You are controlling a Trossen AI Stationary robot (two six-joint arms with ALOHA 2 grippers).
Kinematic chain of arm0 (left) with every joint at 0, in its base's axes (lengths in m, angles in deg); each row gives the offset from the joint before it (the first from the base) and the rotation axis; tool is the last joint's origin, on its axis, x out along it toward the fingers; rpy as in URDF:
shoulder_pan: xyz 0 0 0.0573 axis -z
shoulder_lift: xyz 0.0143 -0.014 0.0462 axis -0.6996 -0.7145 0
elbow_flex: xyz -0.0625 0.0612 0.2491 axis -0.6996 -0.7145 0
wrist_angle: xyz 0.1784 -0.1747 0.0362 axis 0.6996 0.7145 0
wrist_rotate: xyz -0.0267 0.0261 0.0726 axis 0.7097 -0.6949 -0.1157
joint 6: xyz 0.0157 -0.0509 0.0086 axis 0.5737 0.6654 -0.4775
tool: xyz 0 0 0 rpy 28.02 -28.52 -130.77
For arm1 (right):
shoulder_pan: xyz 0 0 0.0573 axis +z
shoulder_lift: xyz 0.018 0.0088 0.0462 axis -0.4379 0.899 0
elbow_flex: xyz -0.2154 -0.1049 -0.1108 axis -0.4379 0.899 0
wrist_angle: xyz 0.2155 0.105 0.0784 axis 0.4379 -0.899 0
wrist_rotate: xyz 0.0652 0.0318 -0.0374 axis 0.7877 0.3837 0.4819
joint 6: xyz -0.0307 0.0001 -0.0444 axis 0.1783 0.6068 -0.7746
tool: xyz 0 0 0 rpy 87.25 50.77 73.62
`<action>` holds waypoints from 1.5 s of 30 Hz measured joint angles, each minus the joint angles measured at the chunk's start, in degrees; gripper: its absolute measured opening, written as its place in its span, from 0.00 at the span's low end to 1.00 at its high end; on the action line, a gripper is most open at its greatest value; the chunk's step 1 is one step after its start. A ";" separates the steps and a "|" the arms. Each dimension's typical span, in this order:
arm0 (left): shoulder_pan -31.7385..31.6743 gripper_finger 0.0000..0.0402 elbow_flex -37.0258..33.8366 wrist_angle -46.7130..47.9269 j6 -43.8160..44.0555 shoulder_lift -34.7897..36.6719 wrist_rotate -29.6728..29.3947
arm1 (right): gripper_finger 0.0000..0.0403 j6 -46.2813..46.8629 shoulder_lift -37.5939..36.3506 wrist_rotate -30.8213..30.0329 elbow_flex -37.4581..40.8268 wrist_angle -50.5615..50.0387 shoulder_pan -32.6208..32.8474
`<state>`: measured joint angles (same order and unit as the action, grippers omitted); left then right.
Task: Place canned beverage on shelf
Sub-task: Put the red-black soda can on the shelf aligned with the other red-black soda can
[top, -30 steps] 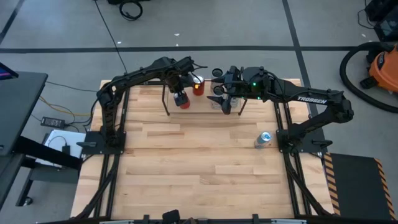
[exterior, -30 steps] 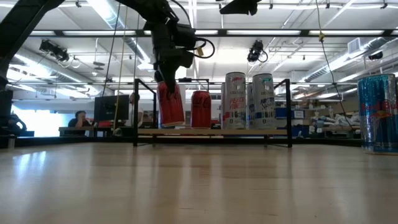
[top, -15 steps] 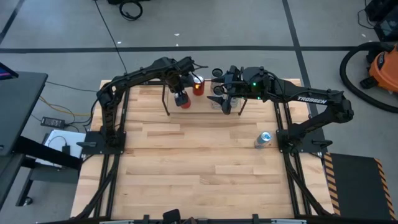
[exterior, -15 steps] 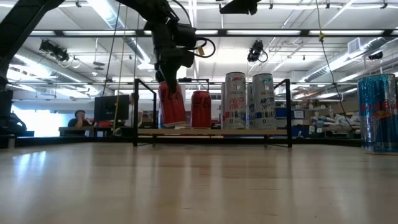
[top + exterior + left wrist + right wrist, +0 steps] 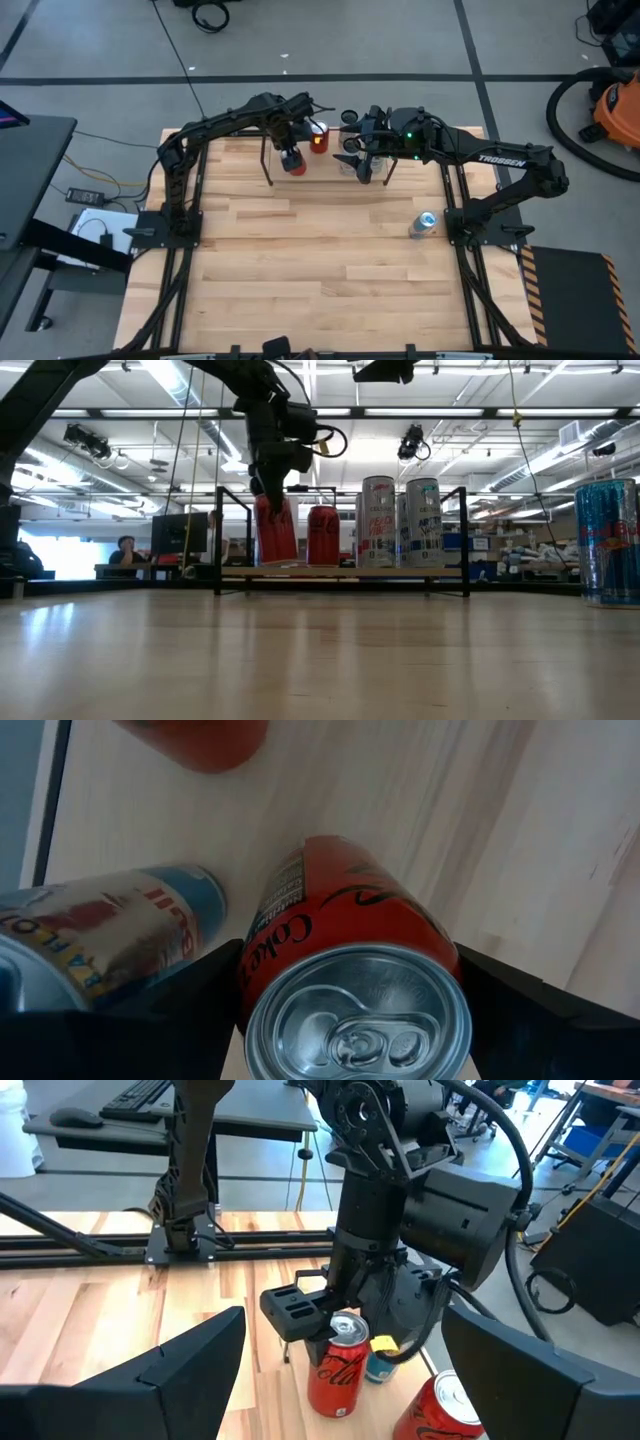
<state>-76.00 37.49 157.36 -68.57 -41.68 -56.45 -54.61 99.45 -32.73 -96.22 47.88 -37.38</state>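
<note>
The left gripper (image 5: 272,485) grasps a red can (image 5: 275,530) from above, one finger on each side just under the rim. The can stands nearly upright, leaning slightly, its base at or just above the left end of the shelf (image 5: 400,571); whether it touches cannot be told. A second red can (image 5: 322,535) stands just beside it, with four tall cans (image 5: 400,520) further along. The right gripper (image 5: 366,150) hovers above those, fingers spread and empty. The coming move likely runs straight down the can's long axis.
</note>
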 joint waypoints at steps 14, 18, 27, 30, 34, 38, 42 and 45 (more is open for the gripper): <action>0.09 0.78 0.19 -0.21 0.97 -0.45 -0.47 | 0.87 0.02 -0.02 0.02 0.00 -0.04 -0.01; 0.08 0.78 0.19 -0.15 0.92 -0.45 -0.53 | 0.87 0.02 -0.02 0.00 0.00 -0.04 -0.01; 0.05 0.78 0.19 -0.62 3.04 -0.45 -0.60 | 0.87 0.08 -0.02 0.00 0.00 -0.07 -0.01; 0.05 0.78 0.19 -0.61 3.50 -0.45 -0.67 | 0.87 0.09 -0.02 0.00 0.00 -0.07 -0.01; 0.05 0.78 0.19 -0.82 4.53 -0.49 -0.69 | 0.87 0.17 -0.02 0.01 0.00 -0.04 -0.01; 0.05 0.78 0.19 -0.85 6.00 -0.51 -0.76 | 0.87 0.19 -0.02 0.01 0.00 -0.04 -0.01; 0.08 0.78 0.19 -0.89 6.06 -0.51 -0.76 | 0.87 0.19 -0.02 0.01 0.00 -0.04 -0.01; 0.07 0.78 0.19 -0.91 6.02 -0.51 -0.75 | 0.87 0.19 -0.02 0.02 0.00 -0.04 -0.01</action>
<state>-75.93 37.68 156.44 -62.55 -42.19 -57.21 -54.42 99.43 -32.71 -96.22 47.84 -37.39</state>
